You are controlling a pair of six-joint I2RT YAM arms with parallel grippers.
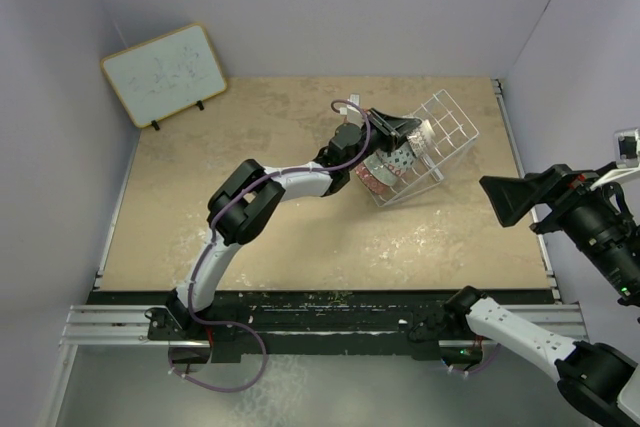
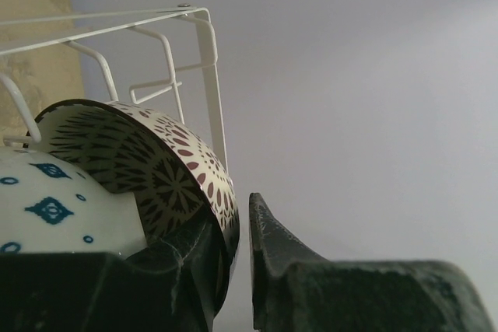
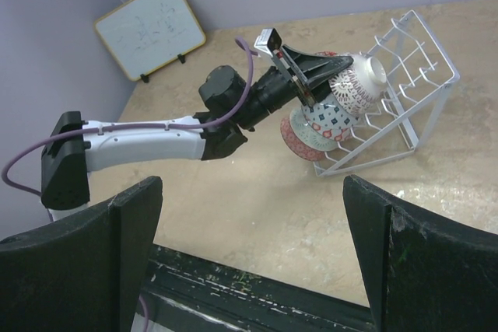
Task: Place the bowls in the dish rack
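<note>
The white wire dish rack (image 1: 445, 132) lies tipped at the back right of the table, also in the right wrist view (image 3: 420, 75) and the left wrist view (image 2: 206, 60). Bowls stand on edge in it: a red bowl (image 3: 298, 144), a white bowl with blue and red diamonds (image 3: 327, 122) and a white-lattice bowl (image 3: 354, 87). My left gripper (image 1: 400, 129) reaches into the rack. Its jaws (image 2: 241, 207) straddle the rim of a dark-patterned bowl (image 2: 148, 169), with a thin gap at the outer finger (image 2: 268, 231). A pale bowl with teal diamonds (image 2: 47, 207) sits beside it. My right gripper (image 1: 505, 202) is open and empty, off the table's right edge (image 3: 253, 184).
A wood-framed whiteboard (image 1: 165, 72) leans at the back left corner, also in the right wrist view (image 3: 152, 29). Grey walls enclose the table on three sides. The left arm (image 1: 260, 192) stretches across the table's middle. A black rail (image 1: 320, 322) runs along the near edge.
</note>
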